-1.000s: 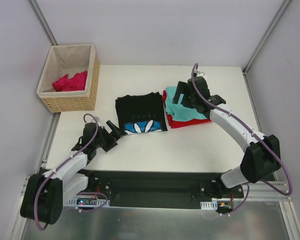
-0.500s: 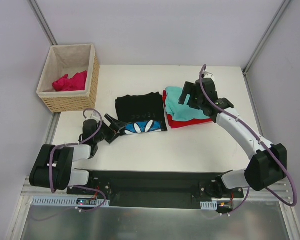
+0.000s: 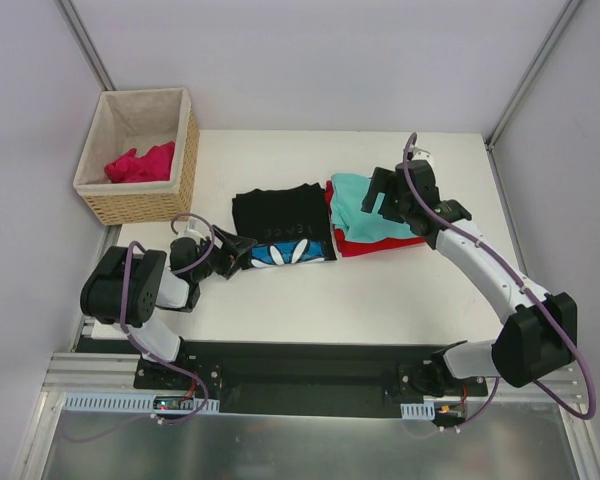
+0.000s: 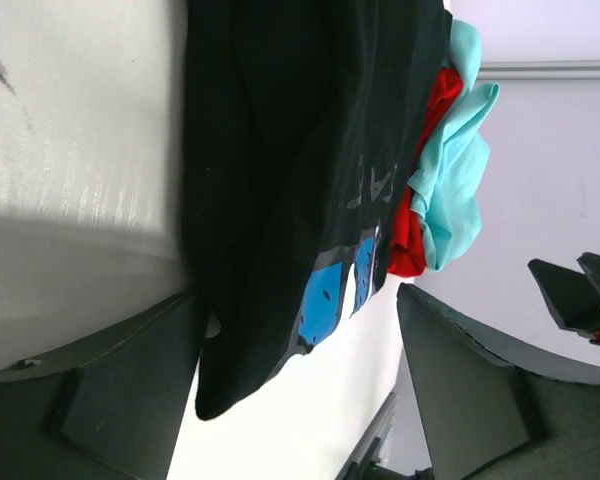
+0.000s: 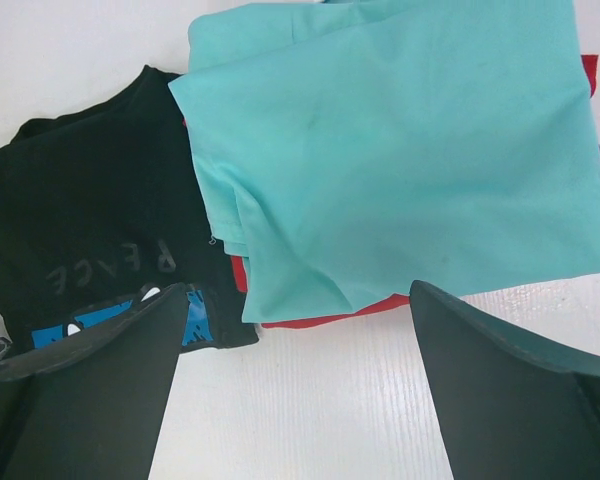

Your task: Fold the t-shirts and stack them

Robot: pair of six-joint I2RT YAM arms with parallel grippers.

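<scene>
Since ~1 s earlier the L arm had swung in from the near left, bringing the left gripper (image 3: 240, 248) to the near-left corner of the black tee (image 3: 280, 222). The right gripper (image 3: 385, 200) had drifted a bit right over the stack.

Left jaws were apart, astride that corner with cloth between them, not yet pinched. Right jaws stood wide w/ nothing in them, hovering above the teal tee (image 3: 348, 198).

The black tee lay folded mid-table (image 3: 380, 300), its print along the near edge. Just right of it, touching, the teal tee sat on the red tee (image 3: 370, 245). The pink tee (image 3: 140, 163) was bunched in the basket (image 3: 145, 207), far left.

Step in hand, prob.: grab the black tee to move it onto the stack. To do it well, the left jaws should catch all layers at the corner, not just the top one. The right gripper should take the opposite side so the fold holds when lifted.
</scene>
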